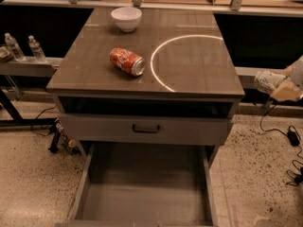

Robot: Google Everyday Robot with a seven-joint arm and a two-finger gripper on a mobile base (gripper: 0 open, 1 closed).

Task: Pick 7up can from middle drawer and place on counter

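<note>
Ledge: the grey ledge (28, 66) at far left carries two water bottles (13, 46) standing upright. They have no part in the task.
Bowl: a white bowl (126, 19) stands upright at the rear left of the worktop (85, 67), well apart from the front edge.
Red-orange can: the red-orange can (127, 61) lies on its side just left of the white circle (156, 51). It is not the task's can, and lying so it could roll if knocked.
Circle: the surface inside the line is bare. This is judged the likely set-down zone.
Drawer front: the grey drawer front (94, 126) sits shut under the worktop, with a dark gap above it.
Middle drawer: the middle drawer (147, 200) stands pulled out toward the camera and its visible floor holds no can. The pick is judged done.
7up can: the 7up can (266, 80) is off the worktop, out beyond its right edge and about level with it, carried tilted on its side.
Tool: the tool (284, 86) is at the far right, partly cut by the frame edge. It appears clamped on the pale can and touches nothing else.
Next move: judged a carry leftward, high enough to clear the worktop's edge and clear of the lying can.
</note>
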